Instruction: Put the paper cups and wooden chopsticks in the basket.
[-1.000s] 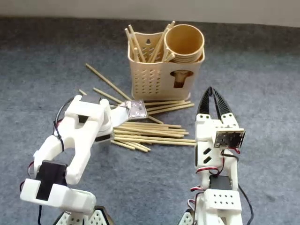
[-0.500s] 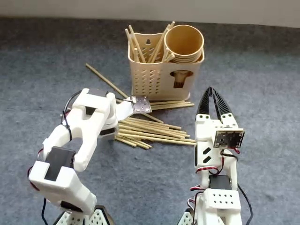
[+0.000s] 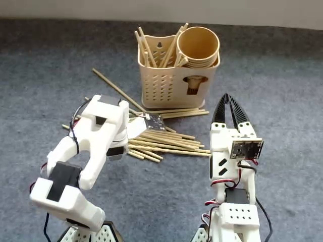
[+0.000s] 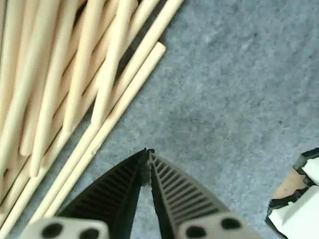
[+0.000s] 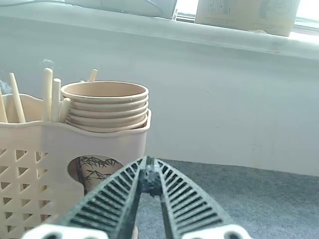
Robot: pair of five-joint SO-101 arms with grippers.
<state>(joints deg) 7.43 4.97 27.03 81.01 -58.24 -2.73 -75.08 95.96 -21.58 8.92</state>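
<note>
Grey carpet [image 4: 234, 74] covers the table. The left gripper [image 4: 148, 169], fingers pressed together on nothing, points down just beside the loose wooden chopsticks [image 4: 75, 84]. Beyond the right gripper [image 5: 149, 181], likewise closed and empty, the basket [image 5: 40, 144] holds stacked paper cups [image 5: 107, 107] before a pale wall [image 5: 229, 99].
</note>
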